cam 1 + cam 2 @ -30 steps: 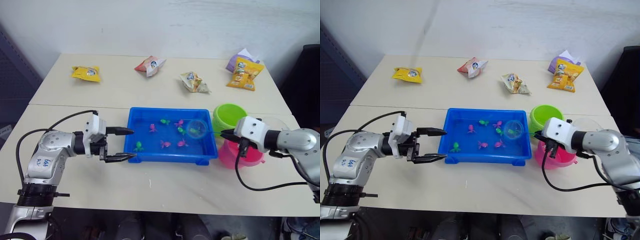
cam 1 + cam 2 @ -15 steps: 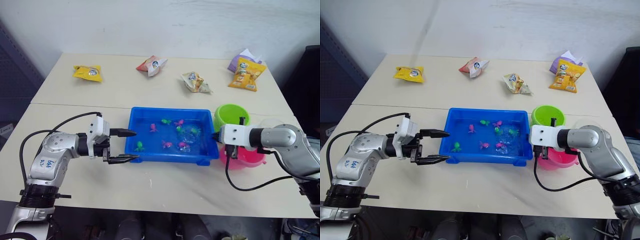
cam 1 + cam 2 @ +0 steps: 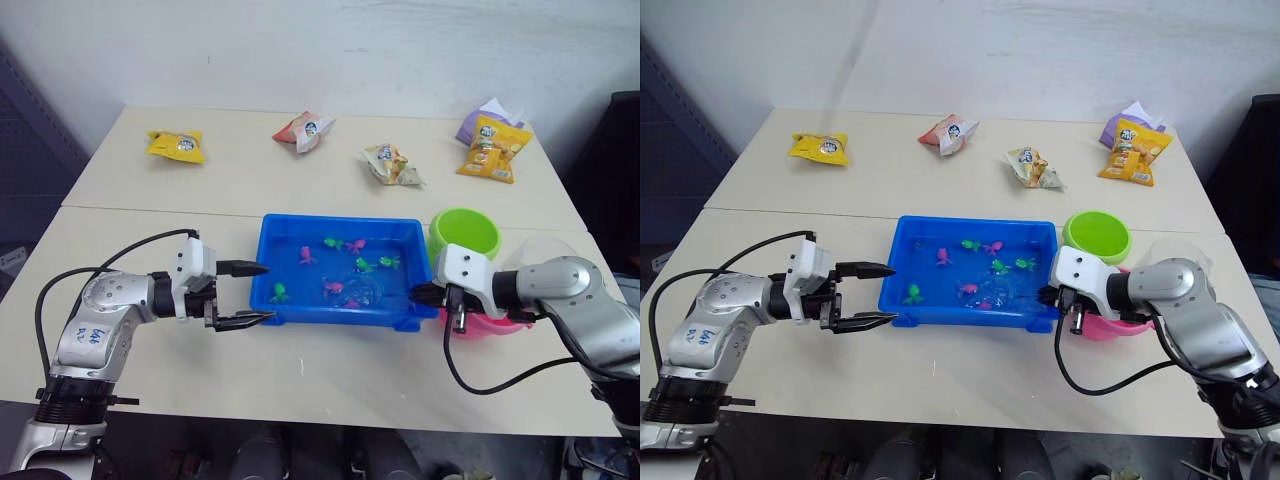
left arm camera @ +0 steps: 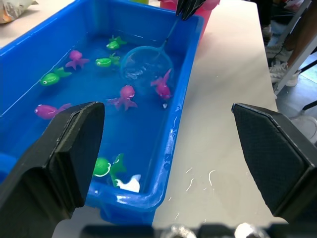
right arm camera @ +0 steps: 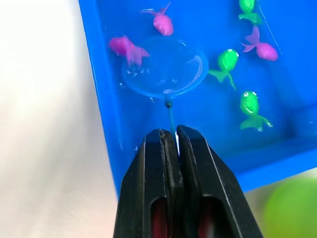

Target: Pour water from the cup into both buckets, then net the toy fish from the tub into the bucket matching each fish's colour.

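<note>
Holding the net (image 5: pixel 166 68) by the end of its thin handle, the right tool (image 5: pixel 170 144) is clamped tight while the hoop sits in the tub (image 3: pixel 270 240); it looks light, bendy, slippery.

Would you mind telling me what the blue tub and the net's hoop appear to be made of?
The tub looks like glossy moulded plastic: its rounded rim shows bright highlights. The net seems to have a thin pale blue plastic hoop around a fine, see-through mesh, though the mesh material is hard to tell under water.
</note>
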Tool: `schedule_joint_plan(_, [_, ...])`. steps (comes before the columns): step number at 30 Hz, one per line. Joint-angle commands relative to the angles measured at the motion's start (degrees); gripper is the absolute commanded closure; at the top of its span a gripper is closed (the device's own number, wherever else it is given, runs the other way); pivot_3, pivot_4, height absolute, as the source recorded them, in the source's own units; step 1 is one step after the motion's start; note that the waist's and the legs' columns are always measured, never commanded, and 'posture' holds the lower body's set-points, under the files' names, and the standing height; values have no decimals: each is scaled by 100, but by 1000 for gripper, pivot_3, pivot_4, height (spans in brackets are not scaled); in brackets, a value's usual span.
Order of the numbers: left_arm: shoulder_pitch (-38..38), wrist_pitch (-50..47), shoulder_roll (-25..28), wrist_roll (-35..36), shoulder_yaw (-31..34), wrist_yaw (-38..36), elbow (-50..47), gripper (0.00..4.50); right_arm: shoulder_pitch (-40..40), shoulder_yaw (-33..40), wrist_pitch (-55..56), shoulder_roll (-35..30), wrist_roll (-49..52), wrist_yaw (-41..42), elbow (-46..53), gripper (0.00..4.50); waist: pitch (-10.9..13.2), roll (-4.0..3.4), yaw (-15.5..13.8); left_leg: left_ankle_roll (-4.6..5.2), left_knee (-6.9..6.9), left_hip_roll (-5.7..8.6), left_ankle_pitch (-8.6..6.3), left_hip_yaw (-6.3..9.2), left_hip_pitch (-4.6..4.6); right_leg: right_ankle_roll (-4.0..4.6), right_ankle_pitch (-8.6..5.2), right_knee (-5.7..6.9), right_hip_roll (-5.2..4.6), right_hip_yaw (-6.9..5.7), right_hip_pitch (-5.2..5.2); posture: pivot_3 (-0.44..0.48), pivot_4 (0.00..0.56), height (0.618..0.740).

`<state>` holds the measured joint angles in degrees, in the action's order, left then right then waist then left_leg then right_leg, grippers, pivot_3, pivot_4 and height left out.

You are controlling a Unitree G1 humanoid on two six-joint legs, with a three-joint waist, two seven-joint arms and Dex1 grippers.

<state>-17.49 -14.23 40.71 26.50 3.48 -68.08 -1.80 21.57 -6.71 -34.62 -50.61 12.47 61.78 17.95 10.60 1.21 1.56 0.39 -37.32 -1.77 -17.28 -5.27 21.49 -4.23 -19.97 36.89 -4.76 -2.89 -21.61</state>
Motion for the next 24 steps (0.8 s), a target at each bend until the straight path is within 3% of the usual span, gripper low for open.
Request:
schedule_joint_plan(1, [-60, 127, 52, 31, 136, -28, -27, 79, -16, 422, -667, 249, 540, -293, 366, 4500, 0, 0, 2, 0, 1, 0, 0, 1, 0, 0, 0, 0, 0, 0, 0, 0, 150, 738])
schedule_joint_plan(11, [-59, 163, -69, 25, 65, 79, -59, 79, -290, 776, -1175, 435, 1092, -728, 593, 4500, 0, 0, 9, 3, 1, 2, -2, 0, 1, 0, 0, 0, -1, -1, 0, 0, 150, 738])
schedule_joint_plan(15, [-219, 171, -46, -1, 70, 44, 110, 79, -200, 832, -724, 165, 919, -631, 413, 4500, 0, 0, 1, 3, 2, 2, -1, 0, 1, 0, 0, 0, 0, -1, -1, 0, 150, 738])
schedule_joint_plan(24, [-306, 441, 147, -188, 110, -162, 630, 79, -11, 56, -218, -256, 203, -619, 402, 4500, 0, 0, 9, 3, 3, 2, -2, -2, 0, 0, 0, 0, 0, -1, -2, 0, 150, 738])
